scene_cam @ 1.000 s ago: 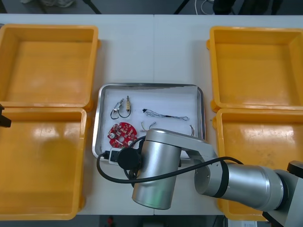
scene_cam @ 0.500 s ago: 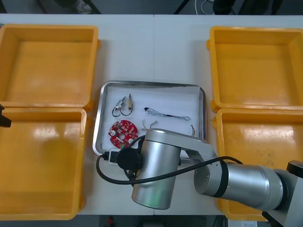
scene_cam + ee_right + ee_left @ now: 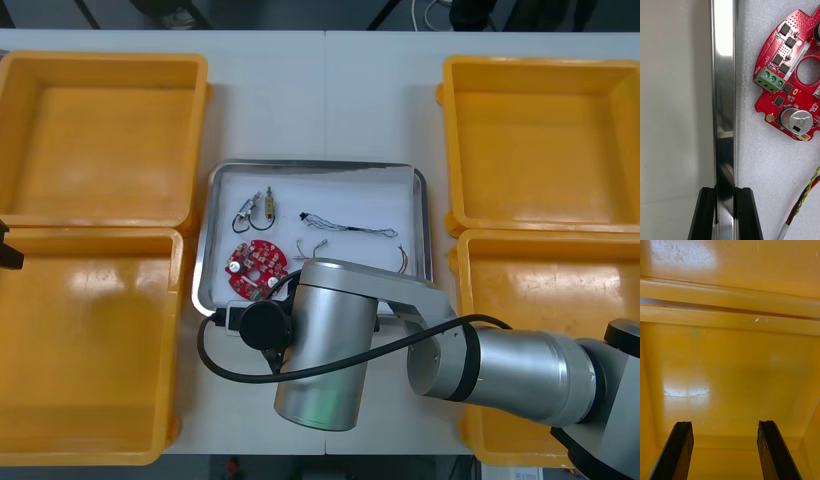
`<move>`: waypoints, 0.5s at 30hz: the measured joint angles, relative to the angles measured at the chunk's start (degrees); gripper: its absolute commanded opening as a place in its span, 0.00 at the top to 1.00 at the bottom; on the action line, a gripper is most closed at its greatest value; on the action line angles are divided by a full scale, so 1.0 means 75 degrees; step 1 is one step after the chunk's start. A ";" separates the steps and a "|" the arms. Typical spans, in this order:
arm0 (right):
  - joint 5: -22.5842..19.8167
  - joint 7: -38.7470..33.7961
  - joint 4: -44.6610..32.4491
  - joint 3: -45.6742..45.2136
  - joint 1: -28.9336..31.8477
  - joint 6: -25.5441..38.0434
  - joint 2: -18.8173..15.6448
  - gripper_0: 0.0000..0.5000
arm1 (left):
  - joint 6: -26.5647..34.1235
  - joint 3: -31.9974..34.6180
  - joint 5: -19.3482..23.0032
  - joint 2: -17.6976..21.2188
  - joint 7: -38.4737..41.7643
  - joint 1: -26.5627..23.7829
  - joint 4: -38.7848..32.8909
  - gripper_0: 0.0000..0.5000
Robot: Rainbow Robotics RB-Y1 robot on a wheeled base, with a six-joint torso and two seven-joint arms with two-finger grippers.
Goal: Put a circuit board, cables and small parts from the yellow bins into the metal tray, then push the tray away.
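Tray [image 3: 724, 93] (rim) in right end effector [image 3: 725, 191]

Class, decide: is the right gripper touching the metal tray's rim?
Touching. The right wrist view shows the right gripper shut on the rim of the metal tray, both fingers flush against it. The left gripper hangs open over a yellow bin.

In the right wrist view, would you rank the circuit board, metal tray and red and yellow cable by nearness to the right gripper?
1. metal tray: rim clamped between the right gripper's fingers.
2. red and yellow cable: beside the fingers, in the tray.
3. circuit board: farthest, past the cable.
Left gripper hangs open over a yellow bin.
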 measured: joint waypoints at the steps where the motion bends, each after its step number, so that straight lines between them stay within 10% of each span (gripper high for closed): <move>1: 0.0000 0.0000 0.0000 0.0001 -0.0054 0.0000 -0.0022 1.00 | 0.0000 0.0000 0.0000 0.0000 0.0000 0.0000 0.0000 0.00; 15: 0.0004 0.0000 0.0361 0.0039 -0.0961 -0.0047 -0.0195 1.00 | 0.0000 0.0000 0.0000 0.0000 0.0000 0.0000 0.0000 0.00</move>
